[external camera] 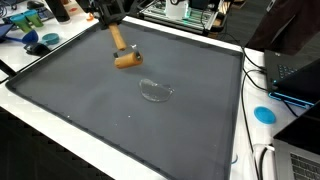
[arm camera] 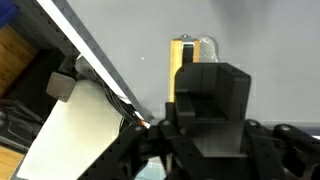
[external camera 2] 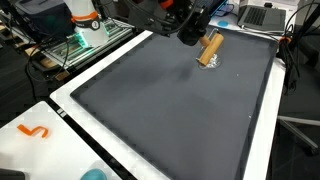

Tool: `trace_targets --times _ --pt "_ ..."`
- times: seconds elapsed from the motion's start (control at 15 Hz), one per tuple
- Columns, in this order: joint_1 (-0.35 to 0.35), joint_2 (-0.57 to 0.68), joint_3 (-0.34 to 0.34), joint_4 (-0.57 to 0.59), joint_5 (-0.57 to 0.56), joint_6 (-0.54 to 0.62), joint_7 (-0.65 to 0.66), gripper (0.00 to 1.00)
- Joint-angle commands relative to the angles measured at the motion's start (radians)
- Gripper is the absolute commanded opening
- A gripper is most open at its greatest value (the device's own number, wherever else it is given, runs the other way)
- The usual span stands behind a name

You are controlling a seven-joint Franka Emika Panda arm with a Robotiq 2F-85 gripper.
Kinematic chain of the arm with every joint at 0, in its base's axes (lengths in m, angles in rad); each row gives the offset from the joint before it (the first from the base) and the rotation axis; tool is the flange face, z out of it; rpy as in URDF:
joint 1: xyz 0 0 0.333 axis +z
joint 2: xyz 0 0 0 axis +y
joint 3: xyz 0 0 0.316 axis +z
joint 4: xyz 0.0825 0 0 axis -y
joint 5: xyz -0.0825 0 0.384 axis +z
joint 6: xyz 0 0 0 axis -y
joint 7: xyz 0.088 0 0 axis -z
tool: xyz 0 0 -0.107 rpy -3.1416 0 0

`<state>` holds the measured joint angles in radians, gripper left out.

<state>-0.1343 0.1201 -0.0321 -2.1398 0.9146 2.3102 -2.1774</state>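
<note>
Fingers (external camera 2: pixel 191 36): holding the wooden roller (external camera: pixel 127 58).
Wooden roller: lifted, above the grey mat.
Clear dish (external camera: pixel 155 91): mid-mat.

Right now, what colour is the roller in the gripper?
Orange-brown roller, clearest in an exterior view.

Bowl (external camera: pixel 155 90) lies on mat (external camera: pixel 80 100); roller (external camera: pixel 127 60) held above the mat.
</note>
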Motion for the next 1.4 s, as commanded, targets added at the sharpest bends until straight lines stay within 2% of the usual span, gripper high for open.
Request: trace_targets --times 0.0,1.33 --pt "0.007 -0.037 -0.007 -0.044 0.032 0.013 -0.04 0.23" --pt "0.079 -0.077 0.015 -0.075 -0.075 0.105 0.032 0.23"
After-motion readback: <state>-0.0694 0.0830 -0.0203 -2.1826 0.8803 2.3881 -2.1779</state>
